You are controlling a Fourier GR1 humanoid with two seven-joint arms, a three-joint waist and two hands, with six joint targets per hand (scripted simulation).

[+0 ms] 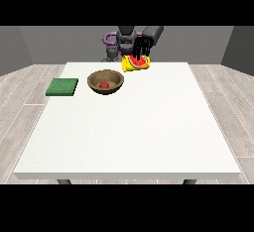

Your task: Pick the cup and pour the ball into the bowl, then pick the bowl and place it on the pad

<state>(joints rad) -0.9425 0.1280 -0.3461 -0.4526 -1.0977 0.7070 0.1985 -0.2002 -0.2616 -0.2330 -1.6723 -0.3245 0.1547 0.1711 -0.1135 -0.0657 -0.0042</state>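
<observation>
The hand at the view's right (142,46) is at the table's far edge, its fingers curled over a yellow cup (130,66). The cup lies tilted, the red watermelon print on its outside facing the camera. To the cup's front left, a brown wooden bowl (94,80) stands on the table, and a red ball (104,84) lies inside it. A green pad (62,87) lies flat to the left of the bowl, apart from it. At the view's left only a grey forearm (112,53) shows behind the far edge; its hand is hidden.
The white table (134,132) stretches wide towards the camera in front of the bowl and pad. Grey plank floor surrounds it. The robot's torso (126,31) stands behind the far edge.
</observation>
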